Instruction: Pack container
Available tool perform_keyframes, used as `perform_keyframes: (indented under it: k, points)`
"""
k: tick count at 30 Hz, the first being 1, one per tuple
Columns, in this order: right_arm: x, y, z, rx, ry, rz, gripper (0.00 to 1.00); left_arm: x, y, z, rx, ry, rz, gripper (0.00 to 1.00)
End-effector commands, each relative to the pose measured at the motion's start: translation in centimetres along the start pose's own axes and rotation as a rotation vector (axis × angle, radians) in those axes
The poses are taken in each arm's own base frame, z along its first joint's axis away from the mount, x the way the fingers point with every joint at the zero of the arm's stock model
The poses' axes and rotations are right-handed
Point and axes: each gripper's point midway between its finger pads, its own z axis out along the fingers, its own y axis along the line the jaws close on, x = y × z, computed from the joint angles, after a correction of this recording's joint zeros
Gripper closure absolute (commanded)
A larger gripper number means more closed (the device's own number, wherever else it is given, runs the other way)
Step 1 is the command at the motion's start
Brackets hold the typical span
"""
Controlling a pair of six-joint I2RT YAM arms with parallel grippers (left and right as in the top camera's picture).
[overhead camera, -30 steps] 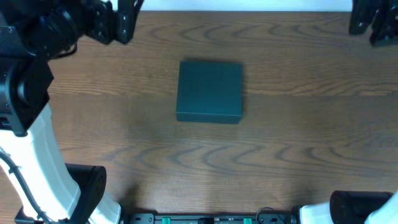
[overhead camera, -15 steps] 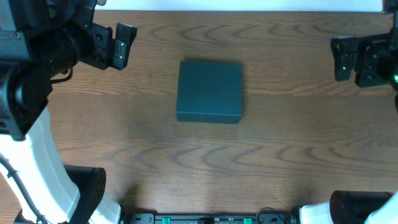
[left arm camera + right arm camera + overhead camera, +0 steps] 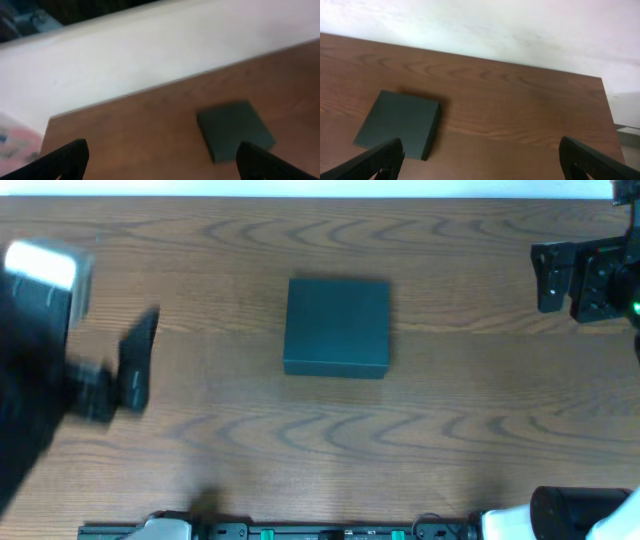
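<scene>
Overhead: the dark teal-green container (image 3: 337, 327) lies shut at the middle of the wooden table (image 3: 430, 430). The left gripper (image 3: 135, 365), smeared by blur, is well apart at its 9 o'clock. The right gripper (image 3: 550, 277) is well apart between its 2 and 3 o'clock. Neither touches it.

Left wrist: the jaws stand wide apart, released and holding nothing. The container sits toward 4 o'clock in the frame.

Right wrist: the jaws are likewise spread and empty. The container lies toward 8 o'clock, flat on the table.
</scene>
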Motion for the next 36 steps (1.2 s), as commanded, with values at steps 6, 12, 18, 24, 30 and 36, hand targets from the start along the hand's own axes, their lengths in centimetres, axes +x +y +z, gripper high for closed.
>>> perform_keyframes:
  k: [6, 12, 18, 24, 30, 36]
  points:
    - [0.0, 0.1, 0.0, 0.002, 0.002, -0.017, 0.01, 8.0, -0.8, -3.2, -0.044, 0.129, 0.003, 0.05]
    - [0.0, 0.1, 0.0, 0.002, 0.002, -0.017, 0.01, 11.5, -1.2, -2.5, -0.067, 0.084, 0.005, 0.05]
    - [0.0, 0.1, 0.0, 0.002, 0.002, -0.017, 0.01, 15.0, -1.4, 1.1, -0.1, 0.038, -0.023, 0.05]
    - [0.0, 0.1, 0.0, 0.002, 0.002, -0.017, 0.01, 18.9, -0.9, 5.3, -0.164, -0.003, -0.067, 0.05]
    - [0.0, 0.1, 0.0, 0.002, 0.002, -0.017, 0.01, 23.3, 0.1, 9.0, -0.241, -0.041, -0.192, 0.05]
    - [0.0, 0.1, 0.0, 0.002, 0.002, -0.017, 0.01, 28.3, 0.3, 12.1, -0.288, -0.064, -0.227, 0.05]
